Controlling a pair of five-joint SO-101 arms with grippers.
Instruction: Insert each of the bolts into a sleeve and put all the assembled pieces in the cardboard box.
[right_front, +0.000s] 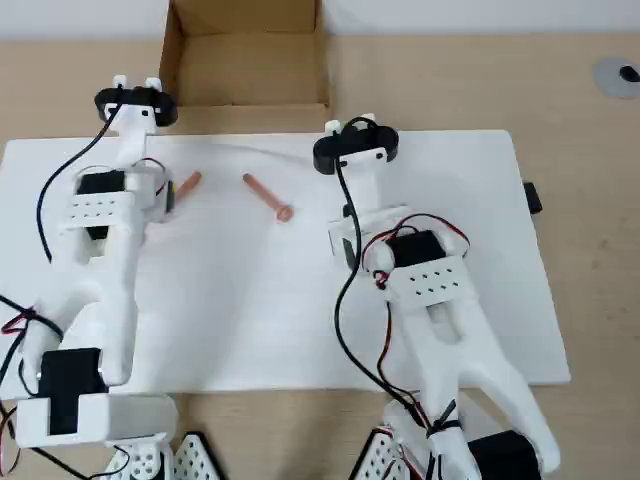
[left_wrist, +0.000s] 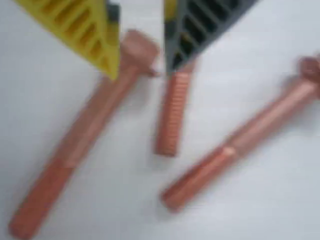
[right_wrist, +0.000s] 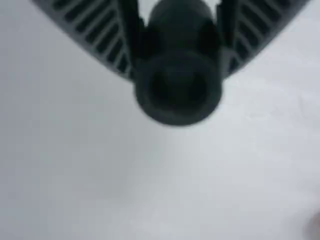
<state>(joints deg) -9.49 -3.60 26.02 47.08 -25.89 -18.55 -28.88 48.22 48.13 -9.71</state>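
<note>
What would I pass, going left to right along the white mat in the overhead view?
First the left arm → bolt poking out beside it → second bolt lying free → right arm → small black object at the mat's right edge.

1. Cardboard box (right_front: 245, 70) just behind mat (right_front: 300, 320).
2. Bolts (left_wrist: 85, 145) on mat, side by side, under my L gripper (left_wrist: 141, 72).
3. Sleeve (right_wrist: 177, 95) in my R gripper (right_wrist: 177, 50), above mat.

Three copper bolts (left_wrist: 75, 145) (left_wrist: 172, 112) (left_wrist: 240, 145), one dark sleeve (right_wrist: 177, 90), one cardboard box (right_front: 245, 70), two robot arms (right_front: 100, 250) (right_front: 430, 290)
</note>
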